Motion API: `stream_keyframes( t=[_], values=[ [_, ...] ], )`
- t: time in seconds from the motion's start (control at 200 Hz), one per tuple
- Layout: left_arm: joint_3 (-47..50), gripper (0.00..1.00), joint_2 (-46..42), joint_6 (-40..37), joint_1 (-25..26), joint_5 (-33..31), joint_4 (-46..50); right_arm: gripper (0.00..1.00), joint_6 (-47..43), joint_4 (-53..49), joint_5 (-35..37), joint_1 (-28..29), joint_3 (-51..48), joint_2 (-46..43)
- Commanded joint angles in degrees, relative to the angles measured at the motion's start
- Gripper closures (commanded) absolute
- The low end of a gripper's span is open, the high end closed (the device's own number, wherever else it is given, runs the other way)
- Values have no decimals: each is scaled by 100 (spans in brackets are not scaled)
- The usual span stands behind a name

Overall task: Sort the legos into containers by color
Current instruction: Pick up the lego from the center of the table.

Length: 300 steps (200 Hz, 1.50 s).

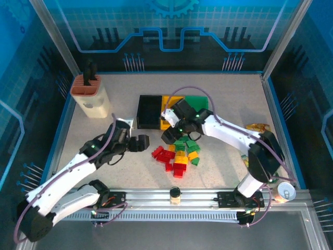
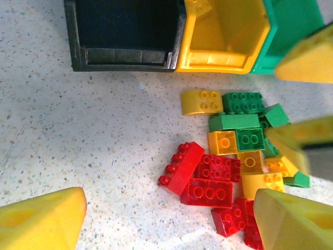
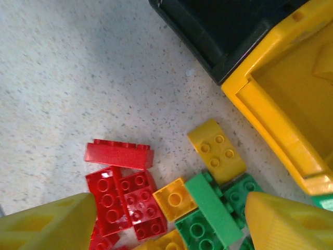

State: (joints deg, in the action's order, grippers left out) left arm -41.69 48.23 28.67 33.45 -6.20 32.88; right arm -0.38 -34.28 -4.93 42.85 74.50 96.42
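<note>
The legos, red, yellow and green bricks, lie in a loose pile on the table in front of the containers. The black bin, yellow bin and green bin stand side by side. My left gripper hovers open just left of the pile, with nothing between its fingers. My right gripper is open above the pile's far side. A small yellow brick, red bricks and a green brick lie under it. Neither gripper holds anything.
A beige knife block stands at the back left. A snack bag lies at the right edge, and a can sits by the right arm's base. A small bottle stands on the front rail.
</note>
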Motion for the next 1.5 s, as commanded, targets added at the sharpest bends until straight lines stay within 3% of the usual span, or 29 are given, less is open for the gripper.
stream_keyframes(
  t=[0.0, 0.245, 0.515, 1.171, 1.311, 1.496],
  values=[
    [258, 16, -561, 314, 34, -24, 306, 23, -740, -836, 246, 74, 676, 653],
    [406, 16, -1136, 429, 30, -40, 638, 30, -990, -1345, 349, 118, 1480, 1550],
    [399, 17, -1242, 412, 32, -23, 618, 30, -1047, -1519, 795, 169, 1812, 2064],
    [311, 18, -1500, 346, 43, -66, 820, 31, -968, -1241, 1310, 337, 1888, 2616],
    [303, 18, -1508, 333, 43, -79, 841, 35, -964, -1247, 1244, 364, 1924, 2721],
    [309, 19, -1548, 349, 46, -92, 860, 51, -946, -1257, 1239, 421, 1911, 2733]
  ],
)
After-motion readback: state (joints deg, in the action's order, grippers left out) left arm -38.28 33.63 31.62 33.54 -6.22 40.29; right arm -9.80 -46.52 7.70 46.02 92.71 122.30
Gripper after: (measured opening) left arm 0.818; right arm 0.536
